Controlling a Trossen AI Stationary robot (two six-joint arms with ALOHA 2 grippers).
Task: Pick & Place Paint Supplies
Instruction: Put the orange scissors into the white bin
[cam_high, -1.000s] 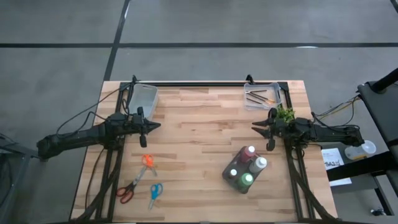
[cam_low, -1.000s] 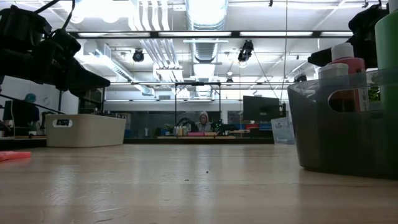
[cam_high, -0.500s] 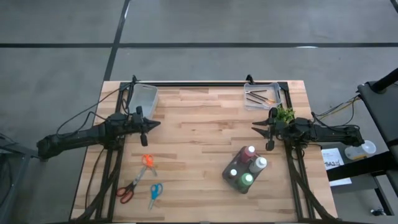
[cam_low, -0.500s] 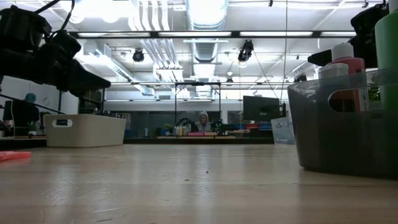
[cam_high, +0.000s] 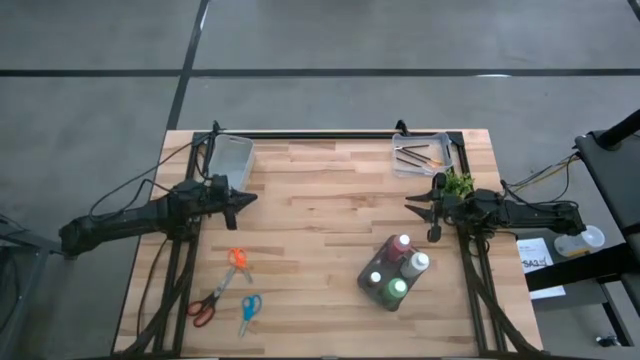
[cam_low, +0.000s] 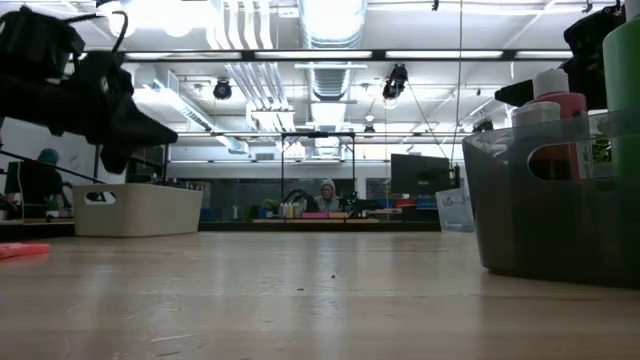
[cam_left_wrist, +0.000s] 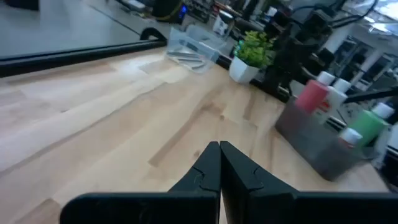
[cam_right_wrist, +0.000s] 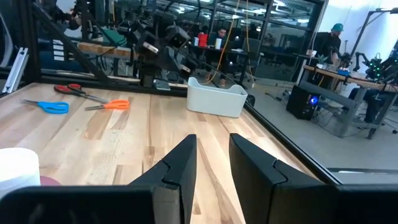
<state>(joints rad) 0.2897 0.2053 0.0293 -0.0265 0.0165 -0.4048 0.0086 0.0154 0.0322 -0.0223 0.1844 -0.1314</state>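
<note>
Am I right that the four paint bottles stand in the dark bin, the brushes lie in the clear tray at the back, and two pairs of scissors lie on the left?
Not quite: the high view shows three pairs of scissors, not two. The paint bottles do stand in the dark bin, and the brushes lie in the clear tray.

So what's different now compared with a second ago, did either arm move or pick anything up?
Only the left gripper changed: it turned at the wrist and pulled back slightly toward its own side, shut and empty above the table. The right gripper stayed put, jaws slightly apart, holding nothing. The paint bottles in their grey bin, the paintbrushes in the tray and the scissors have not moved.
</note>
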